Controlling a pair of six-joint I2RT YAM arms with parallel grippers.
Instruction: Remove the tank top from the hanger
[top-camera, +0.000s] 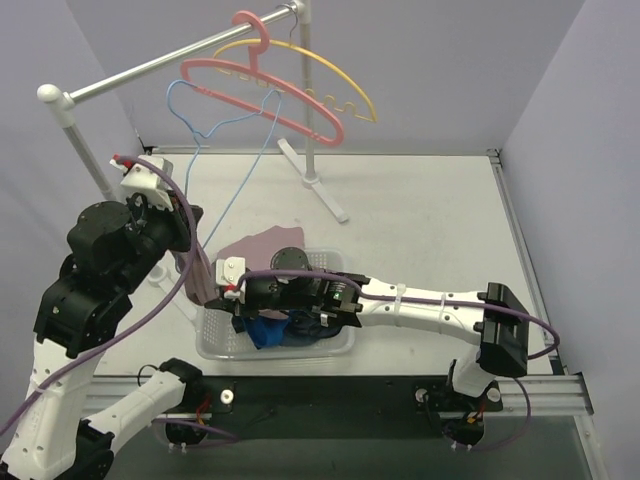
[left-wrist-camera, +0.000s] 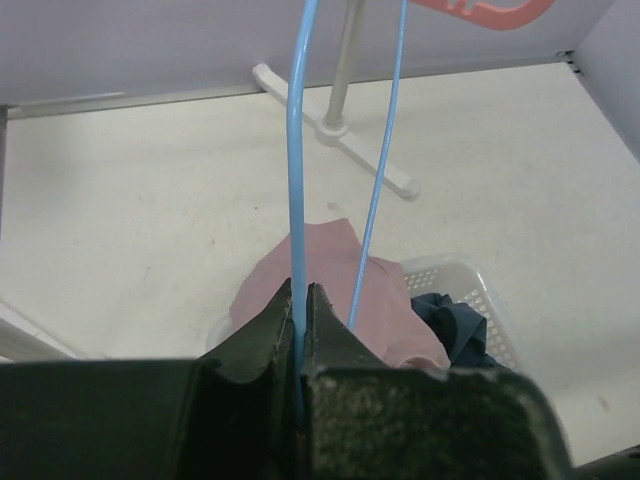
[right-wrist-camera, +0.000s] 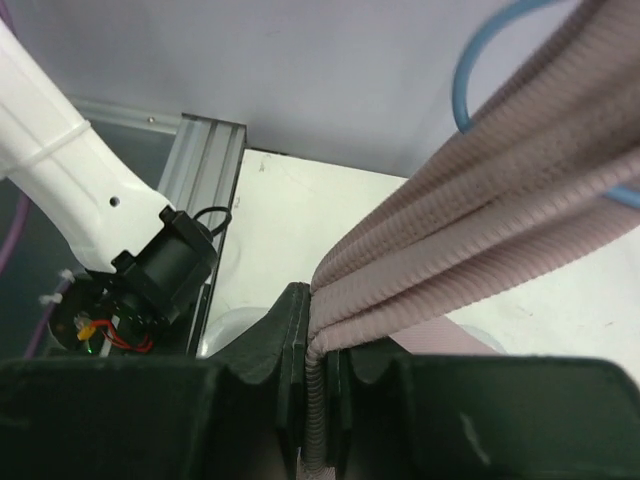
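A blue wire hanger (top-camera: 213, 118) is off the rail, and its long wires run down to my left gripper (top-camera: 192, 238). In the left wrist view, that gripper (left-wrist-camera: 299, 300) is shut on one hanger wire (left-wrist-camera: 298, 180). The pink ribbed tank top (top-camera: 262, 243) is stretched between my grippers, and another pink cloth lies bunched below, partly over the basket; it also shows in the left wrist view (left-wrist-camera: 320, 275). My right gripper (top-camera: 226, 286) is low beside the left one. In the right wrist view it (right-wrist-camera: 316, 335) is shut on taut folds of the tank top (right-wrist-camera: 480, 210), with the blue wire (right-wrist-camera: 465, 80) above them.
A pink hanger (top-camera: 270, 85) and a yellow hanger (top-camera: 335, 80) hang on the metal rail (top-camera: 150, 68). The rack's foot (top-camera: 318, 185) stands at the back of the table. A white basket (top-camera: 275, 347) with dark blue clothes (top-camera: 272, 330) sits near the front edge.
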